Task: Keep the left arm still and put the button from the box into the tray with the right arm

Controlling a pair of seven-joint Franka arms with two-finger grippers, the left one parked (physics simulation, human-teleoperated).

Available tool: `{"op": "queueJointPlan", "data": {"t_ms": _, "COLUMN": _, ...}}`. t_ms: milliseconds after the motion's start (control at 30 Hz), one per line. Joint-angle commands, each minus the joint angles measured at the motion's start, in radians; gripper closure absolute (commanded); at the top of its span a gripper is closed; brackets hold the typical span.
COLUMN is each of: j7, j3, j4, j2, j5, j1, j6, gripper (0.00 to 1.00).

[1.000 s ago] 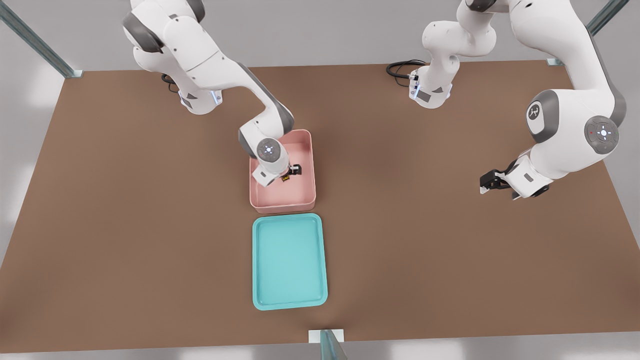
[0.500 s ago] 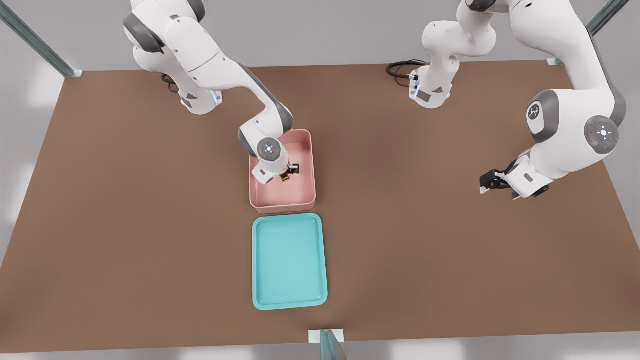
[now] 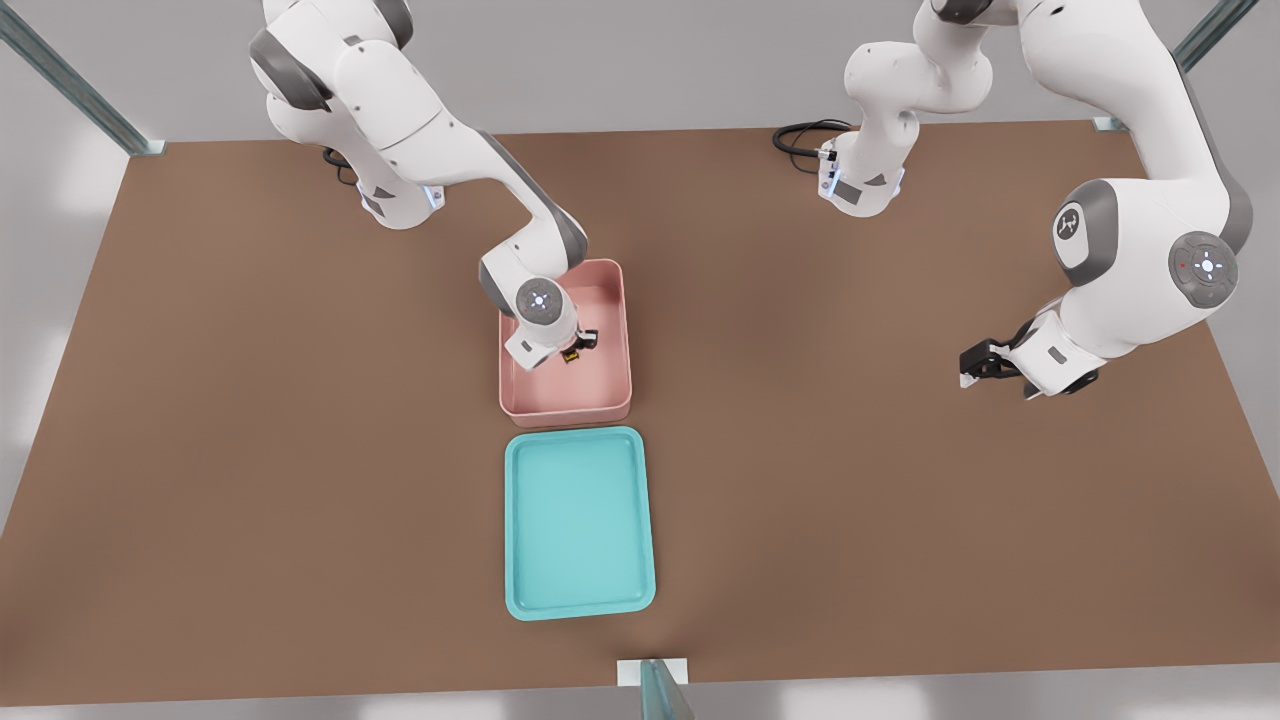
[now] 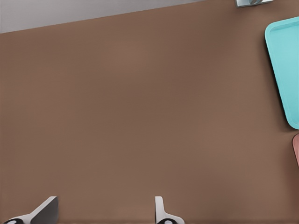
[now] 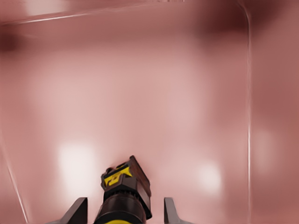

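The right arm point(image 3: 420, 130) reached down from the far edge of the brown table point(image 3: 250, 420) into the pink box point(image 3: 566, 405), with its gripper point(image 3: 580, 345) positioned inside the box walls, roughly at the box's middle in the front view. The button point(image 3: 571, 355) lay on the box floor directly at the gripper. In the right wrist view, the button point(image 5: 125, 196) sat between the two fingertips point(image 5: 77, 211), its dark base with yellow marking pointing away from the camera and its yellow-edged cap toward it. A visible gap remained on each side between the button and the fingers, so the jaws were spread and straddling the button, not gripping it. The pink floor and walls of the box point(image 5: 154, 93) filled the rest of that view. The turquoise tray point(image 3: 520, 600) lay flat on the table just beside the box, on the side nearer the front camera, the two short ends close together but apart. The tray held nothing. In the left wrist view, an edge of the tray point(image 4: 286, 70) and a sliver of the box point(image 4: 296, 149) appeared at the frame's border, above bare table surface point(image 4: 140, 116).
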Motion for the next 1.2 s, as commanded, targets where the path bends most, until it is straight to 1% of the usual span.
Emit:
{"op": "queueJointPlan", "data": {"t_ms": 0, "j7": -0.014, "j3": 0.000, "j4": 0.000, "j2": 0.002, "j5": 0.000, "j1": 0.000, "j6": 0.013, "gripper": 0.36}}
{"op": "queueJointPlan", "data": {"t_ms": 100, "j7": -0.014, "j3": 0.000, "j4": 0.002, "j2": 0.007, "j5": 0.000, "j1": 0.000, "j6": 0.027, "gripper": 0.44}}
{"op": "queueJointPlan", "data": {"t_ms": 200, "j7": -0.014, "j3": 0.000, "j4": 0.002, "j2": 0.012, "j5": 0.000, "j1": 0.000, "j6": 0.032, "gripper": 0.45}}
{"op": "queueJointPlan", "data": {"t_ms": 267, "j7": -0.014, "j3": 0.000, "j4": 0.002, "j2": 0.010, "j5": 0.000, "j1": 0.000, "j6": 0.032, "gripper": 0.50}}
{"op": "queueJointPlan", "data": {"t_ms": 400, "j7": -0.011, "j3": 0.000, "j4": 0.005, "j2": -0.030, "j5": 0.000, "j1": 0.002, "j6": -0.002, "gripper": 0.51}}
{"op": "queueJointPlan", "data": {"t_ms": 500, "j7": -0.011, "j3": 0.000, "j4": 0.026, "j2": -0.094, "j5": 0.000, "j1": -0.006, "j6": -0.099, "gripper": 0.51}}
{"op": "queueJointPlan", "data": {"t_ms": 600, "j7": -0.020, "j3": -0.005, "j4": 0.118, "j2": -0.117, "j5": 0.002, "j1": -0.034, "j6": -0.211, "gripper": 0.51}}
{"op": "queueJointPlan", "data": {"t_ms": 800, "j7": -0.083, "j3": -0.005, "j4": 0.281, "j2": -0.106, "j5": 0.000, "j1": -0.097, "j6": -0.335, "gripper": 0.51}}
{"op": "queueJointPlan", "data": {"t_ms": 867, "j7": -0.107, "j3": -0.005, "j4": 0.327, "j2": -0.079, "j5": -0.001, "j1": -0.112, "j6": -0.337, "gripper": 0.51}}
{"op": "queueJointPlan", "data": {"t_ms": 933, "j7": -0.144, "j3": -0.005, "j4": 0.418, "j2": -0.022, "j5": 0.000, "j1": -0.127, "j6": -0.357, "gripper": 0.51}}
{"op": "queueJointPlan", "data": {"t_ms": 1067, "j7": -0.228, "j3": -0.005, "j4": 0.649, "j2": 0.136, "j5": -0.012, "j1": -0.175, "j6": -0.461, "gripper": 0.51}}
{"op": "queueJointPlan", "data": {"t_ms": 1133, "j7": -0.259, "j3": -0.006, "j4": 0.798, "j2": 0.236, "j5": -0.012, "j1": -0.176, "j6": -0.501, "gripper": 0.51}}
{"op": "queueJointPlan", "data": {"t_ms": 1167, "j7": -0.279, "j3": -0.015, "j4": 0.833, "j2": 0.263, "j5": -0.013, "j1": -0.176, "j6": -0.501, "gripper": 0.51}}
